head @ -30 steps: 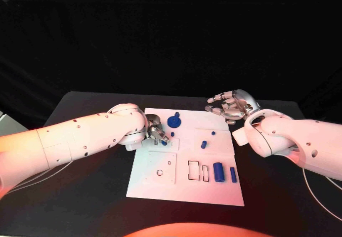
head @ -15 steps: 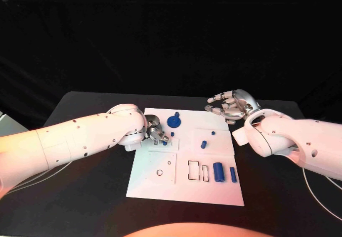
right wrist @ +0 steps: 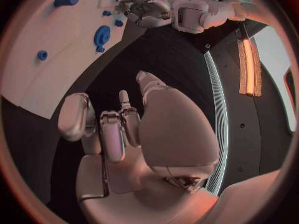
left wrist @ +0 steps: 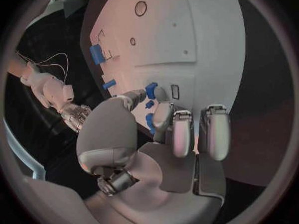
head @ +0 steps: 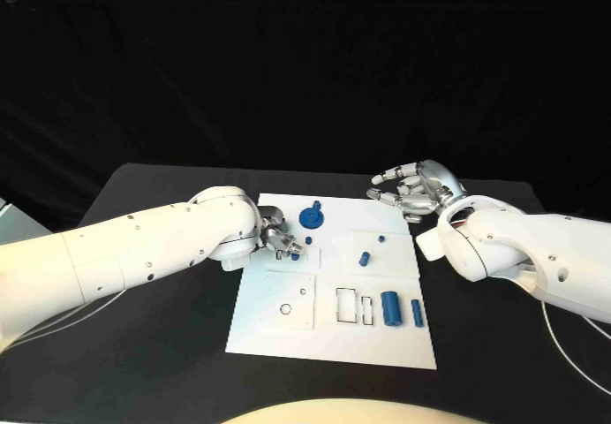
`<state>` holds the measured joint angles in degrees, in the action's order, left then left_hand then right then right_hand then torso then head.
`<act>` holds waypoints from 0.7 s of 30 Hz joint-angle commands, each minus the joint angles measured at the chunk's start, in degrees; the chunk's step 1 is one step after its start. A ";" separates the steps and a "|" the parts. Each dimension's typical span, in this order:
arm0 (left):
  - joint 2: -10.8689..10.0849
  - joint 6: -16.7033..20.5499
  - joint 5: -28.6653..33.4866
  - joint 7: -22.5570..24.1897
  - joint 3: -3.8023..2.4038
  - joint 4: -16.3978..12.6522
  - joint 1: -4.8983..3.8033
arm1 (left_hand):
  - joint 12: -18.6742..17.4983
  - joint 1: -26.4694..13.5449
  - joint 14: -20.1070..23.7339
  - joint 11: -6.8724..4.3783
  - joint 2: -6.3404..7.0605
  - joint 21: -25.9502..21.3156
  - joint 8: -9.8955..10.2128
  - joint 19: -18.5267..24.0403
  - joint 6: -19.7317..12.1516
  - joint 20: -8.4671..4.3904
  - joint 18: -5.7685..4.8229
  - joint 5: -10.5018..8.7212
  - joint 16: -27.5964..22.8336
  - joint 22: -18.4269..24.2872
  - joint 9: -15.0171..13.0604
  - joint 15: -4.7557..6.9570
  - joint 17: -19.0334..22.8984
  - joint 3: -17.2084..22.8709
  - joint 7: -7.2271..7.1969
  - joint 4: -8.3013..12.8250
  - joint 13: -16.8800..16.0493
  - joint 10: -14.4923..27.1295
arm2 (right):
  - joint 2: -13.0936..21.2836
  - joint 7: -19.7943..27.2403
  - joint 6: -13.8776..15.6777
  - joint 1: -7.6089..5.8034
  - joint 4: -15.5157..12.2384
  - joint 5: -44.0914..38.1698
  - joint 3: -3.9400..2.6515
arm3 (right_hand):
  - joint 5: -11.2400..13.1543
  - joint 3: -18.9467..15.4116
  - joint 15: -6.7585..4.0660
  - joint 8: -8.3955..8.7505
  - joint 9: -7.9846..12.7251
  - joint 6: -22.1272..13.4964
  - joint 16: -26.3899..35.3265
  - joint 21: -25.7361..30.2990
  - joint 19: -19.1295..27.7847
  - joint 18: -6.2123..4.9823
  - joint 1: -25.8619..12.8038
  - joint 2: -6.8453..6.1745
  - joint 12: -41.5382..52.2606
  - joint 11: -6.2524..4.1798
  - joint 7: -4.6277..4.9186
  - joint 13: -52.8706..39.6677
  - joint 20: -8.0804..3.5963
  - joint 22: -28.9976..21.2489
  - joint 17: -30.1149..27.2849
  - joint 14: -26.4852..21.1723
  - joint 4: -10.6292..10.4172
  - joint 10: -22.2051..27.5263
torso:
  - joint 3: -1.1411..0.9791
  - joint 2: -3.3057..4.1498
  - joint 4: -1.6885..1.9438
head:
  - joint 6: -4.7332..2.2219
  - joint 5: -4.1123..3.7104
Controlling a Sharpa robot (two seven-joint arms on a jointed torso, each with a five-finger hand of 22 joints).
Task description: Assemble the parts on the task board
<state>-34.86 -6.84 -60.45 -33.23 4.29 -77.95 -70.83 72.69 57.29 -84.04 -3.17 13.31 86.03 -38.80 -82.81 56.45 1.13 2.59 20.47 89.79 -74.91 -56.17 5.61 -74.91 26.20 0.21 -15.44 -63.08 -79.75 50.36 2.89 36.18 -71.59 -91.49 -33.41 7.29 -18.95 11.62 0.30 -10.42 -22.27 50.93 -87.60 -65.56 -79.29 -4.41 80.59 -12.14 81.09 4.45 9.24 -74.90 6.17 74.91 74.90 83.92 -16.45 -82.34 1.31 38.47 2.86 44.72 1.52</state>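
The white task board (head: 334, 329) lies in the middle of the black table. My left hand (head: 279, 240) hangs over its left edge and pinches a small blue part (head: 296, 253) between thumb and finger. In the left wrist view that part (left wrist: 151, 89) sits at the fingertips (left wrist: 163, 98), beside a small slot (left wrist: 175, 91). A round blue gear-like part (head: 312, 215) and a small blue peg (head: 310, 239) stand just beyond the hand. My right hand (head: 414, 190) hovers off the board's far right corner with its fingers apart and nothing in them.
A short blue part (head: 365, 259), a blue cylinder (head: 391, 308) and a thin blue bar (head: 417, 311) lie on the board's right half, by rectangular cut-outs (head: 346, 303). The right wrist view shows the board (right wrist: 56, 50), the gear (right wrist: 101, 35) and my left hand (right wrist: 149, 10).
My left hand has shifted very slightly over the board's left edge, still pinching the small part. The right hand has stayed where it was.
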 commanded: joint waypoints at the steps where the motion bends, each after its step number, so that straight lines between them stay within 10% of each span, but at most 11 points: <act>1: -0.57 0.56 1.18 0.08 -0.27 -0.96 0.00 | -0.23 0.33 -5.60 0.12 0.24 -0.35 0.24 0.48 -0.16 -0.13 -0.16 -0.61 -0.37 -4.76 -0.10 0.18 -13.86 -1.12 0.44 -0.65 0.14 0.47 | -0.06 0.43 -0.32 0.02 0.07 -0.48 -0.01 | 0.30 -0.21 -0.19 -0.37 -0.05 -0.42 0.38 0.16 -0.11 -0.70 -0.75 -0.04 -0.33 -0.08 -0.02 -6.42 -0.15 0.15 8.94 4.48 -0.12 0.43 | 0.02 -0.05 -0.02 | -0.14 -0.01; 13: -3.36 1.84 6.83 0.92 -3.28 -3.48 -1.01 | -6.53 2.38 -4.04 2.58 -0.83 -3.52 5.58 5.31 -5.91 1.27 1.22 -2.24 -2.81 1.37 2.35 -1.75 -9.14 -5.47 3.28 -1.22 8.92 7.19 | -0.26 0.50 -0.37 0.03 0.91 -0.29 -0.01 | 0.35 -0.28 -0.19 -0.39 -0.05 -0.46 0.55 0.53 0.03 -0.77 -0.92 0.01 -0.54 -0.07 -0.01 -6.21 -0.15 -0.06 8.60 4.40 -0.14 0.61 | -0.05 -0.11 0.03 | -0.62 0.03; 21: -3.28 1.45 8.90 2.20 -4.00 0.69 -3.18 | -11.36 5.55 -3.08 4.54 -1.57 -5.28 10.76 7.56 -8.20 2.89 1.91 -2.04 -3.99 4.21 7.18 -3.52 -6.93 -7.10 5.47 -1.22 15.71 12.13 | -0.23 0.45 -0.47 0.03 1.26 -0.20 -0.01 | 0.35 -0.33 -0.19 -0.40 -0.04 -0.50 0.59 0.56 0.03 -0.77 -1.06 0.07 -0.56 -0.08 -0.02 -6.19 -0.16 -0.07 8.53 4.38 -0.13 0.62 | -0.07 0.08 0.03 | -0.94 -0.05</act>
<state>-38.46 -5.52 -53.89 -32.57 0.33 -78.01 -73.84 61.66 62.38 -83.94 1.36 11.66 81.10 -28.38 -75.65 48.62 3.99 3.49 18.27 86.08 -70.85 -49.33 2.43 -74.90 19.44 5.72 -16.67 -47.84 -68.05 50.15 2.91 36.18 -71.58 -90.22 -33.35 7.29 -18.95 11.63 0.30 -10.54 -22.25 50.94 -87.36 -65.23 -79.29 -4.41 80.14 -12.14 80.87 4.21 9.24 -74.90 6.17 74.81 74.94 83.92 -16.44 -82.10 1.25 38.47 2.87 43.87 1.60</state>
